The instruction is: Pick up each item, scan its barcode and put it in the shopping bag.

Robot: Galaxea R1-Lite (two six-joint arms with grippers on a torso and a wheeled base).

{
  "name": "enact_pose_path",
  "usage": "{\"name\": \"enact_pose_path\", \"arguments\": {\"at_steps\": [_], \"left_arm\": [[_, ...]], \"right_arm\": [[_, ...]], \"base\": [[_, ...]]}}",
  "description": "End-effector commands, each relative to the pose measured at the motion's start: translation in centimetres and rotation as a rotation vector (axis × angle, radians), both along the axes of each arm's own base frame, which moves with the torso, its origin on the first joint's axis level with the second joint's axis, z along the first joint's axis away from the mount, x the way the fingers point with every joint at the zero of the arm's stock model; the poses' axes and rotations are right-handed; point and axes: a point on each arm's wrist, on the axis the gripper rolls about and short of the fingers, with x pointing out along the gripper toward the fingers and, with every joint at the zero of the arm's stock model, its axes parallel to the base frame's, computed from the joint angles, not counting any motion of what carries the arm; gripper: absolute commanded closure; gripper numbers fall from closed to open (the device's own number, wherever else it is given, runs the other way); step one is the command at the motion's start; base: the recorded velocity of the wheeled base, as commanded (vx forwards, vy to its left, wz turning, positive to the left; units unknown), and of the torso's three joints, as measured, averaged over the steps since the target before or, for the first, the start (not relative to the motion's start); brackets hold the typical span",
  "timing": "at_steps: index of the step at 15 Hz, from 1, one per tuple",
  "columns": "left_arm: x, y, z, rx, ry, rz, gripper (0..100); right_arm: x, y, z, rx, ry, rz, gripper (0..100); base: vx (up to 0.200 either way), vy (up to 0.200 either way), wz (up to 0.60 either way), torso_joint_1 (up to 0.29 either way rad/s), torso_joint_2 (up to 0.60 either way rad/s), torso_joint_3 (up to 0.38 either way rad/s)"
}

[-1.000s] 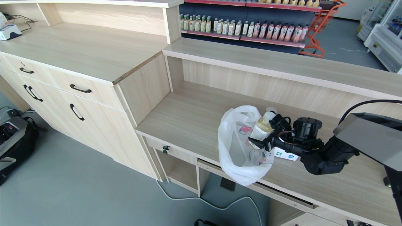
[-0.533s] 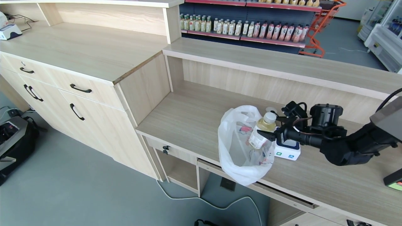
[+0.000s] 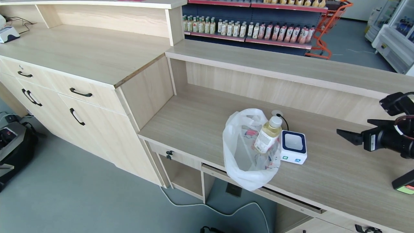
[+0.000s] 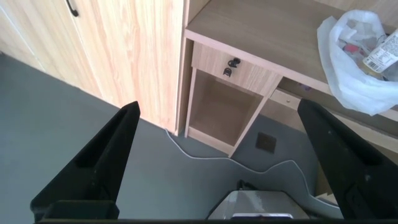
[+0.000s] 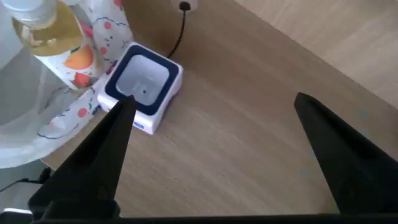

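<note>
In the head view, a white plastic shopping bag (image 3: 241, 161) is seen at the front edge of the desk (image 3: 200, 119), and its lower part hangs a little over that edge. A bottle (image 3: 267, 137) of yellowish drink with a white cap is leaned inside the bag, and its neck and cap stand above the rim. What else lies in the bag cannot be told; only some red marks are seen through the plastic. Just beside the bag, a small white scanner (image 3: 293, 147) with a dark-framed window lies flat. The right claw (image 3: 353, 127) is held above the desk, well apart from the bag, spread and with nothing in it.

In the left wrist view, the left claw (image 4: 217, 106) is also spread and empty. It is held over the floor (image 4: 161, 186) in front of the desk, away from the bag.

In the right wrist view, the scanner is seen touching the bag's side, and a dark cable (image 5: 179, 34) runs from it across the desk.

The bottle is judged to be full, so rather heavy, stiff and smooth. If it must be taken again, the labelled body below the shoulder is the best place. The bag is thin and soft. It gives no support, and it may be dragged over the edge by the weight.
</note>
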Motion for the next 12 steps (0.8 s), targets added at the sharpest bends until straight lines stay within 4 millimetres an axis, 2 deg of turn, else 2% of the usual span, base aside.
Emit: {"name": "enact_pose_path", "arguments": {"at_steps": [1, 4, 5, 8, 9, 10, 11, 12], "left_arm": [[0.0, 0.0, 0.0, 0.0, 0.0, -0.001, 0], [0.0, 0.0, 0.0, 0.0, 0.0, -0.001, 0], [0.0, 0.0, 0.0, 0.0, 0.0, -0.001, 0], [0.0, 0.0, 0.0, 0.0, 0.0, -0.001, 0], [0.0, 0.0, 0.0, 0.0, 0.0, -0.001, 0], [0.0, 0.0, 0.0, 0.0, 0.0, -0.001, 0], [0.0, 0.0, 0.0, 0.0, 0.0, -0.001, 0], [0.0, 0.0, 0.0, 0.0, 0.0, -0.001, 0]], "right_arm": [[-2.5, -2.8, 0.7, -0.054, 0.044, -0.345, 0], [-2.7, -6.5, -1.5, -0.174, 0.279, -0.776, 0], [-2.4, -7.4, -1.8, -0.202, 0.305, -0.817, 0], [0.6, -9.7, -2.4, -0.206, 0.291, -0.834, 0], [2.5, -10.8, -3.2, -0.217, 0.286, -0.832, 0], [3.2, -11.2, -3.5, -0.231, 0.287, -0.827, 0], [4.7, -12.1, -4.6, -0.267, 0.296, -0.814, 0], [5.2, -12.4, -5.4, -0.281, 0.312, -0.806, 0]], "base": [[0.0, 0.0, -0.6, -0.002, 0.0, 0.002], [0.0, 0.0, -0.6, 0.004, 0.0, 0.012], [0.0, 0.0, -0.6, -0.002, 0.0, 0.007], [0.0, 0.0, 0.0, 0.0, 0.0, 0.0], [0.0, 0.0, 0.0, 0.0, 0.0, 0.0], [0.0, 0.0, 0.0, 0.0, 0.0, 0.0], [0.0, 0.0, 0.0, 0.0, 0.0, 0.0], [0.0, 0.0, 0.0, 0.0, 0.0, 0.0]]}}
